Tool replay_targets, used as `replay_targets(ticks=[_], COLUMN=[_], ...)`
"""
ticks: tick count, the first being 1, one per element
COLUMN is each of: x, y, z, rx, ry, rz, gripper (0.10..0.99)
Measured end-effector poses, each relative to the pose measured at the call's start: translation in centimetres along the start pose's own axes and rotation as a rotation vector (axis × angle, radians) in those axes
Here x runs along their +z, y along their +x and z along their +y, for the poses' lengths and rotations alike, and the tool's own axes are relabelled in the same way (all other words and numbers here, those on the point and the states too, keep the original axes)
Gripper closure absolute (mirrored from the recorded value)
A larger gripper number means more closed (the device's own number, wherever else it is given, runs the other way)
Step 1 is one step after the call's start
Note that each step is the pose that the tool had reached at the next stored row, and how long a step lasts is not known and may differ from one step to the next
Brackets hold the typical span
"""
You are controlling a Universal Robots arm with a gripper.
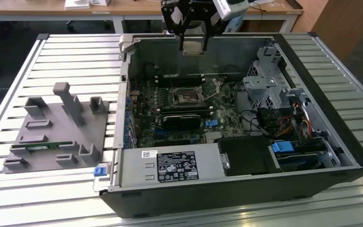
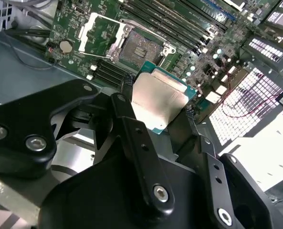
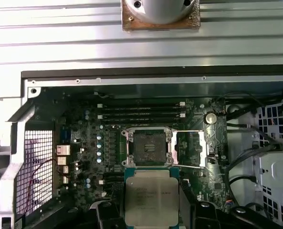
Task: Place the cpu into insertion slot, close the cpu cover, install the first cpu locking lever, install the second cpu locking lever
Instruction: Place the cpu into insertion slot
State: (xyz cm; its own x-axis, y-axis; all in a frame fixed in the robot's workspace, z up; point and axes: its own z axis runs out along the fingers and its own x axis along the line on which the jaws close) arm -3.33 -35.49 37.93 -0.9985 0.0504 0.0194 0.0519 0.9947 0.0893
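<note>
My gripper [image 1: 193, 43] hangs high over the board in the open computer case, shut on the cpu [image 1: 193, 47]. In both wrist views the silver-topped cpu [image 2: 156, 101] [image 3: 150, 198] sits flat between the black fingers [image 2: 131, 124]. The insertion slot [image 3: 148, 147] [image 2: 140, 50] [image 1: 185, 97] lies open on the green board, dark and bare inside, well below the chip. The cpu cover [image 3: 191, 148] [image 2: 100, 31] is flipped back beside the slot. Two thin locking levers [image 3: 189, 131] stand released next to it.
Case walls surround the board. A grey power supply [image 1: 168, 165] fills the front and a drive cage [image 1: 270, 90] with cables stands at the exterior view's right. Long memory slots [image 3: 141, 112] and a black card [image 1: 181, 120] flank the socket. A grey fixture [image 1: 62, 127] rests on the slatted table.
</note>
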Motion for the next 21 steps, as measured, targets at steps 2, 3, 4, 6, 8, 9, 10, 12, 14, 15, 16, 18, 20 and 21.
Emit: replay_targets(ticks=[2,3,4,6,8,9,10,12,14,15,16,18,20,21], x=[0.02,0.02,0.02,0.03,0.04,0.04,0.05,0.06,0.06,0.06,0.06,0.07,0.07,0.08], y=[0.0,0.0,0.0,0.0,0.0,0.0,0.0,0.0,0.0,0.0,0.0,0.0,0.01,0.01], z=[0.0,0.0,0.0,0.0,0.0,0.0,-0.01,-0.01,-0.01,-0.01,-0.01,-0.01,-0.01,-0.01], rx=[0.027,0.043,0.058,0.086,0.111,0.121,0.132,0.154,0.174,0.182,0.191,0.206,0.22,0.227], ry=[-0.001,-0.001,-0.001,-0.002,-0.002,-0.002,-0.003,-0.003,-0.003,-0.004,-0.004,-0.004,-0.004,-0.004], rz=[-0.0025,-0.004,-0.0052,-0.0078,-0.01,-0.0109,-0.0119,-0.0139,-0.0156,-0.0164,-0.0172,-0.0186,-0.0198,-0.0204], gripper=[0.545,0.545,0.545,0.545,0.545,0.545,0.545,0.545,0.545,0.545,0.545,0.545,0.545,0.545])
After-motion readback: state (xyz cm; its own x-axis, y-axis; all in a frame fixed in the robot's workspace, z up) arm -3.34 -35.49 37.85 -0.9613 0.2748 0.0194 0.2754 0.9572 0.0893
